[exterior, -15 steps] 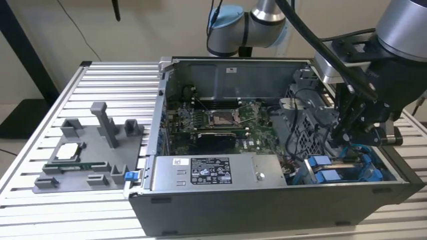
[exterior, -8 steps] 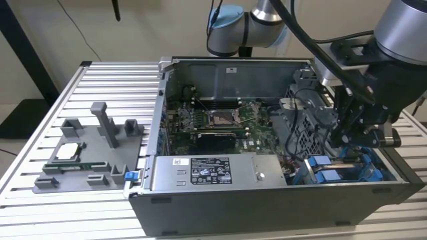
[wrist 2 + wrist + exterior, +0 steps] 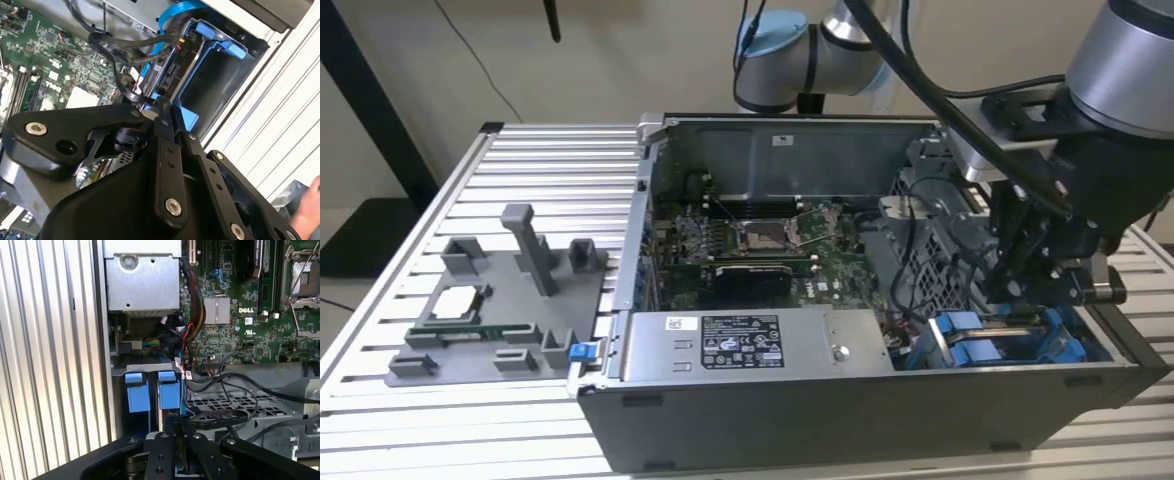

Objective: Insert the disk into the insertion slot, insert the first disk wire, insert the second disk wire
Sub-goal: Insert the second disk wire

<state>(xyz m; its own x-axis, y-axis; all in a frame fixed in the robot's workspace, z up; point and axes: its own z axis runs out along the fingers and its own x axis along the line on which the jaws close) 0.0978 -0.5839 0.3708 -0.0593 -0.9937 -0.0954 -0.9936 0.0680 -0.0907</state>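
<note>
The disk (image 3: pixel 169 70) sits on edge in its bright blue carrier (image 3: pixel 220 44) inside the insertion slot (image 3: pixel 1014 345), at the open case's front corner on the exterior view's right. My gripper (image 3: pixel 1021 300) reaches down into the case just above that bay. In the second wrist view its black fingers (image 3: pixel 162 145) close together at the gripper tip (image 3: pixel 161 106), shut on the end of a black disk wire (image 3: pixel 131 92) right beside the disk's connector end. A blue flat wire (image 3: pixel 172 15) curves over the bay. In the first wrist view the gripper (image 3: pixel 173 422) hovers by the blue latch tabs (image 3: pixel 137 397).
The silver power supply box (image 3: pixel 747 345) lies along the case front, with the motherboard (image 3: pixel 747 250) behind it. Loose black cables (image 3: pixel 220 415) loop over a perforated metal cage. A grey fixture tray (image 3: pixel 494 300) with parts rests on the slatted table at the exterior view's left.
</note>
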